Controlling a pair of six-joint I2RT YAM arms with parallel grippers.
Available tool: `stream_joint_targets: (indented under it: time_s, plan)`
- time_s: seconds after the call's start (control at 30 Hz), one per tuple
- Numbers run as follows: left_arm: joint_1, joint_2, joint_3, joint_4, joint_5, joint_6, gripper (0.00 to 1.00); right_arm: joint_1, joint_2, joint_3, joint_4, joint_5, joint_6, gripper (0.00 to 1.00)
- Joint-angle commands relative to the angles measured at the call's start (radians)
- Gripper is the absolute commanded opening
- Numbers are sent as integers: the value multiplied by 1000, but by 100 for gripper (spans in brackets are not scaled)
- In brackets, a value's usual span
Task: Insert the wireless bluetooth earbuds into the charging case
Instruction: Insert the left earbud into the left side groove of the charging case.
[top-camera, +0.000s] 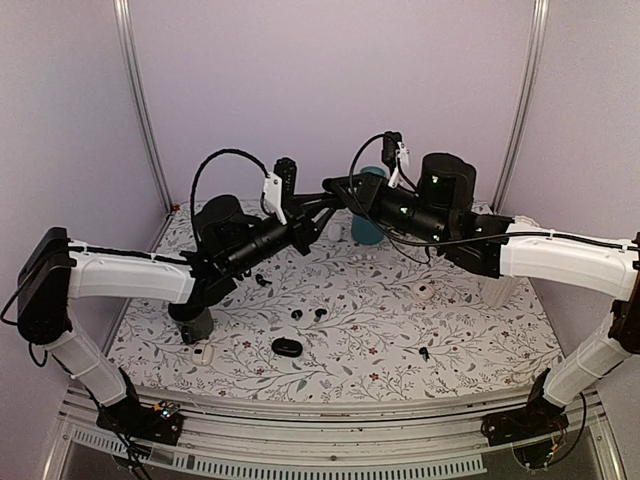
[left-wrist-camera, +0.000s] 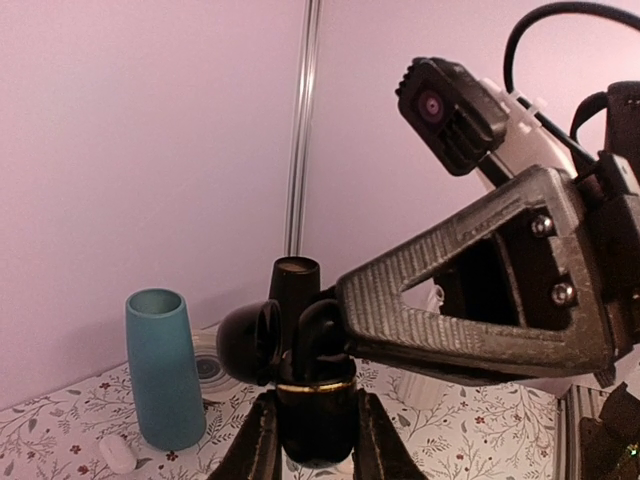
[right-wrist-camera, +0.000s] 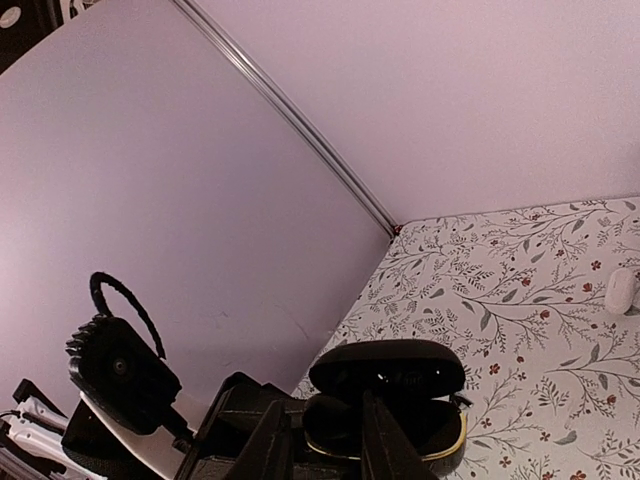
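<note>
Both arms reached up and inward, wrists meeting in the upper middle of the top view. The left gripper (left-wrist-camera: 316, 440) was clenched on the charging case (right-wrist-camera: 385, 375), held mouth up with its lid swung back and its long axis crosswise in the right wrist view. The right gripper (right-wrist-camera: 325, 408) sat at the case's mouth; whether it was released or grasping could not be told. Two earbuds (top-camera: 297, 314) lay on the table (top-camera: 450, 340), lower centre.

Glossy black charging case (right-wrist-camera: 388, 378) with gold rim, teal cup (left-wrist-camera: 160, 368), leaf-patterned white tablecloth (top-camera: 400, 330).
</note>
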Motion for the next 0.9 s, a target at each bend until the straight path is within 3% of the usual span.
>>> stream_joint_targets:
  time_s: [0.0,0.87]
  plan:
    - [15,-43,18,61,9,-5,0,12,4,0,-61,-30,-14,25]
    - [46,-82,-44,59,65,-37,0,-22,-99,20,-254,90,-54,42]
